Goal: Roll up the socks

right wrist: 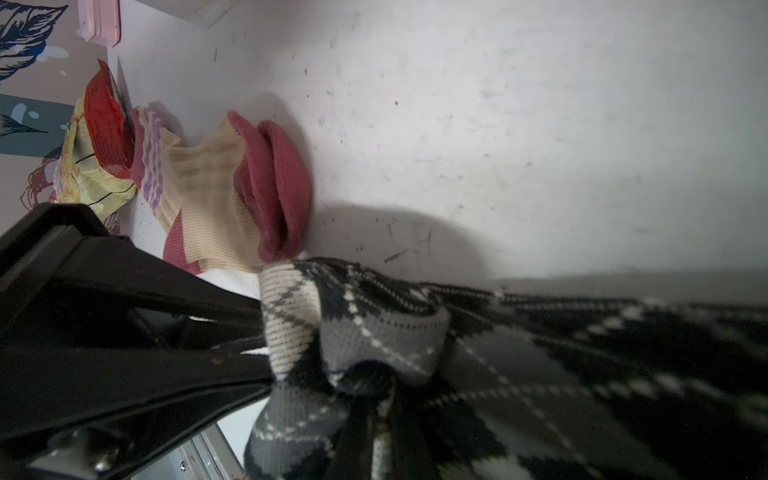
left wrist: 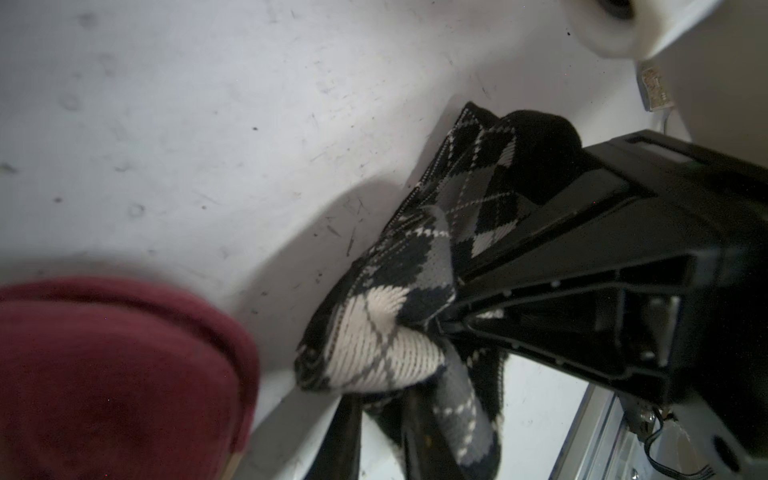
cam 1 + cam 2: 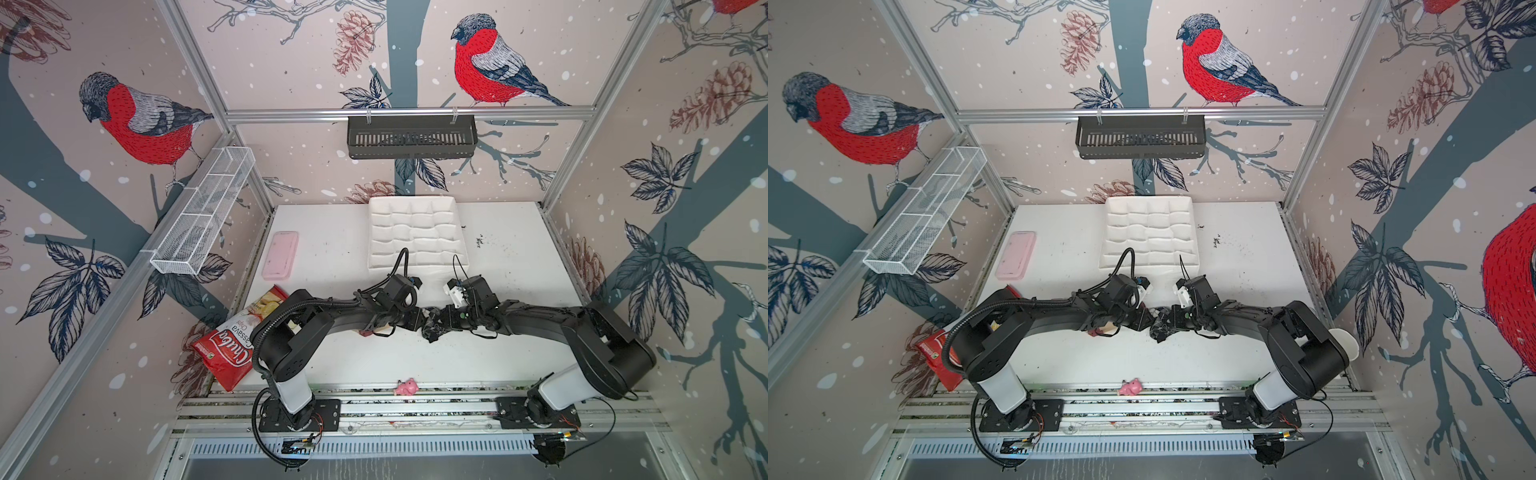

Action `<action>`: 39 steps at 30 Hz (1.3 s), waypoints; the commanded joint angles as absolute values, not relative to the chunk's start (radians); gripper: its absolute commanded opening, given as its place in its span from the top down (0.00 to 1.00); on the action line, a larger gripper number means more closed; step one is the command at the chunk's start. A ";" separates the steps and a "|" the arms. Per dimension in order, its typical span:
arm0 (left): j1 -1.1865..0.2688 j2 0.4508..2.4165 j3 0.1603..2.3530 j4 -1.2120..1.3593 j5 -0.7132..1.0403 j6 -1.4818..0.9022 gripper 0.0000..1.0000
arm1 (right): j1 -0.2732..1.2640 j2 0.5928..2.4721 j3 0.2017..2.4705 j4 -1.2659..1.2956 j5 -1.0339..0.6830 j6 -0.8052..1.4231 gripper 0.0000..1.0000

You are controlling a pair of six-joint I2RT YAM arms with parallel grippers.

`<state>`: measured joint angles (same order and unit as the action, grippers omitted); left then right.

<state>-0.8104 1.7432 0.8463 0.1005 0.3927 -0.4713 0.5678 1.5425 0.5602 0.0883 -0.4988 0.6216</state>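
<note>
While both arms reach in from the sides and meet over the middle of the desk point(image 3: 519, 257), the argyle sock point(image 3: 432, 328) sits bunched up between them. The left gripper point(image 3: 420, 322) is partly open at one side of the bunch. The right gripper point(image 3: 444, 321) is clenched on the other side, so the two tips are very close together.

From the right wrist view, two dark fingers point(image 1: 353, 432) pinch a tight knot of grey and black cloth, and more of the sock spreads away in a blur. From the left wrist view, the sock's big white diamond patch is squeezed where the right gripper bites it, and a grey part hangs down past it. I cannot tell if the bunch is lifted or rests on the desk.

The tan sock point(image 1: 208, 195) lies flat on the desk, under the left arm. Its maroon toe is folded and comes right up beside the argyle sock. I cannot tell if they touch. Its purple stripes are at the far end, next to the chips bag point(image 3: 232, 349). In both top views only a small bit of this sock peeks out below the arm.

A white tray point(image 3: 417, 232) lies at the back of the desk. A pink box point(image 3: 281, 254) lies near the left edge. A small pink toy point(image 3: 406, 387) sits on the front rail.
</note>
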 commanded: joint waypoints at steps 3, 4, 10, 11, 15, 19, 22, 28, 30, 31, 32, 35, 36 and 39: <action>-0.836 1.764 0.891 0.152 0.435 -0.468 0.80 | 0.568 1.557 0.552 -0.085 -0.355 0.589 0.83; -0.839 1.764 0.896 0.155 0.438 -0.470 0.80 | 0.568 1.557 0.555 -0.092 -0.352 0.586 0.80; -0.860 1.763 0.920 0.171 0.455 -0.482 0.80 | 0.571 1.560 0.560 -0.095 -0.364 0.581 0.79; -0.863 1.760 0.920 0.176 0.459 -0.486 0.80 | 0.572 1.561 0.560 -0.093 -0.368 0.580 0.79; -0.877 1.743 0.918 0.192 0.477 -0.504 0.80 | 0.574 1.558 0.564 -0.103 -0.384 0.581 0.70; -0.879 1.746 0.910 0.198 0.475 -0.511 0.80 | 0.574 1.528 0.582 -0.145 -0.338 0.571 0.66; -0.879 1.759 0.909 0.218 0.491 -0.522 0.81 | 0.574 1.526 0.595 -0.152 -0.337 0.565 0.67; -0.887 1.752 0.902 0.257 0.511 -0.548 0.81 | 0.574 1.575 0.583 -0.099 -0.391 0.566 0.87; -0.887 1.745 0.897 0.256 0.513 -0.552 0.81 | 0.579 1.589 0.565 -0.035 -0.489 0.587 0.95; -0.887 1.739 0.896 0.251 0.512 -0.552 0.81 | 0.585 1.596 0.557 0.001 -0.533 0.603 0.96; -0.887 1.735 0.894 0.247 0.512 -0.554 0.81 | 0.591 1.602 0.552 0.031 -0.568 0.617 0.96; -0.887 1.715 0.882 0.242 0.506 -0.554 0.81 | 0.618 1.612 0.538 0.117 -0.672 0.666 0.96; -0.885 1.712 0.879 0.234 0.498 -0.549 0.81 | 0.624 1.612 0.539 0.127 -0.679 0.674 0.96; -0.870 1.727 0.862 0.235 0.495 -0.541 0.82 | 0.623 1.608 0.551 0.089 -0.625 0.663 0.95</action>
